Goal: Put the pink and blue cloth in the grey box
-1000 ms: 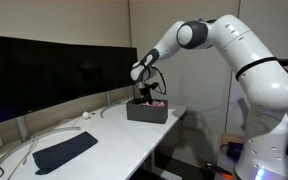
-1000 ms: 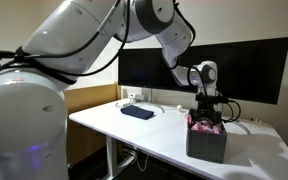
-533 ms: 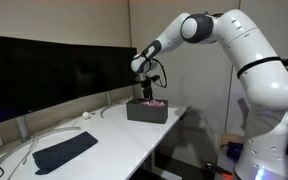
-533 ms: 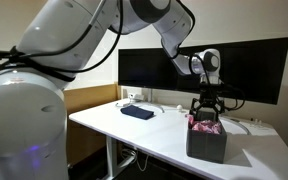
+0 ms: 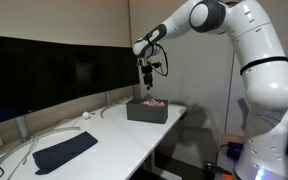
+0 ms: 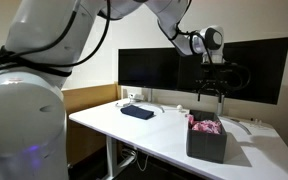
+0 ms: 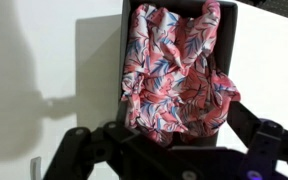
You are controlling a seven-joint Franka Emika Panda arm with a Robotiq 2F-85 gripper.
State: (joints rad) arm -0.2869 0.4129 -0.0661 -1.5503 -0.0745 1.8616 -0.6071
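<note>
Overhead, hand [image 5: 148, 85] wide open, empty.

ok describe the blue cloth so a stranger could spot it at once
Find the long white desk in front of the black monitor. The blue cloth lies flat on it, at the opposite end from the grey box. It is plain navy, while the pink cloth is patterned and sits in the box.
</note>
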